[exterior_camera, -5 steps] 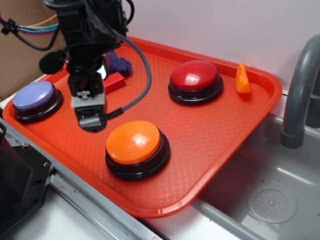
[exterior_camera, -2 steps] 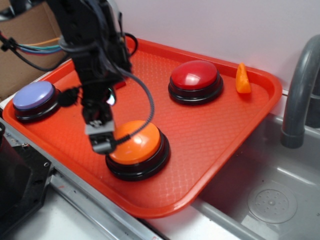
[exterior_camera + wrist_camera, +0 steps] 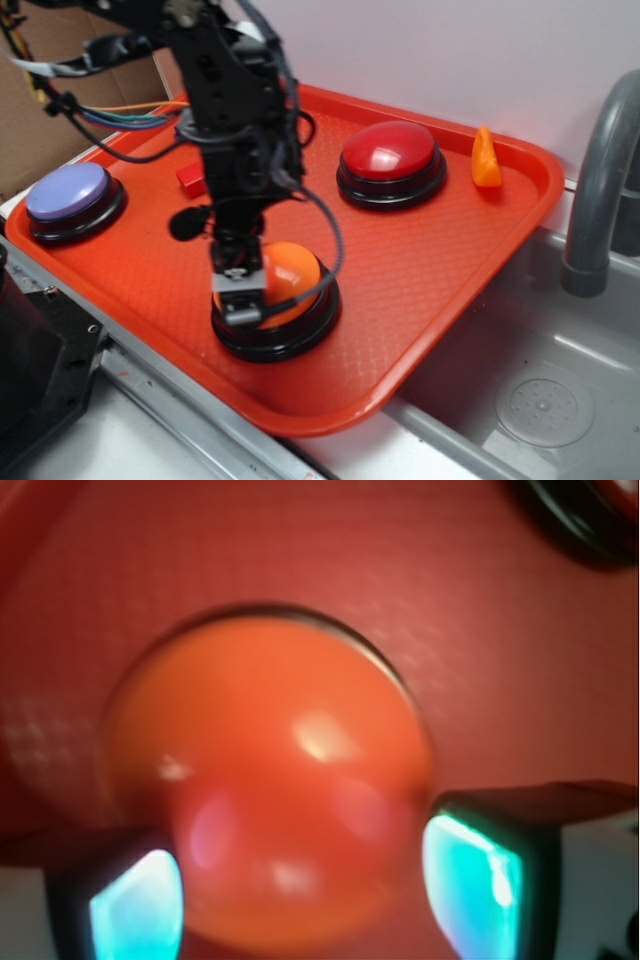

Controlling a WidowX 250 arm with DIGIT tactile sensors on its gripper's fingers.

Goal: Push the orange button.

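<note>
The orange button (image 3: 296, 274), a glossy orange dome on a black round base, sits at the front middle of the red tray (image 3: 430, 290). My gripper (image 3: 240, 300) points down onto the dome's left front part and looks to be touching it. In the wrist view the dome (image 3: 270, 770) fills the middle, blurred and very close. My gripper (image 3: 305, 900) is open there, with one fingertip on each side of the dome's near edge.
A red dome button (image 3: 390, 160) stands at the back of the tray, also at the wrist view's top right (image 3: 590, 520). A purple dome button (image 3: 68, 195) is at the left. A small orange wedge (image 3: 486, 158), a red block (image 3: 190, 178), a sink (image 3: 540, 400) and a grey faucet (image 3: 595, 180) are around.
My gripper has moved right and forward, from the tray beside the purple button to over the orange button, and has come down onto the dome.
</note>
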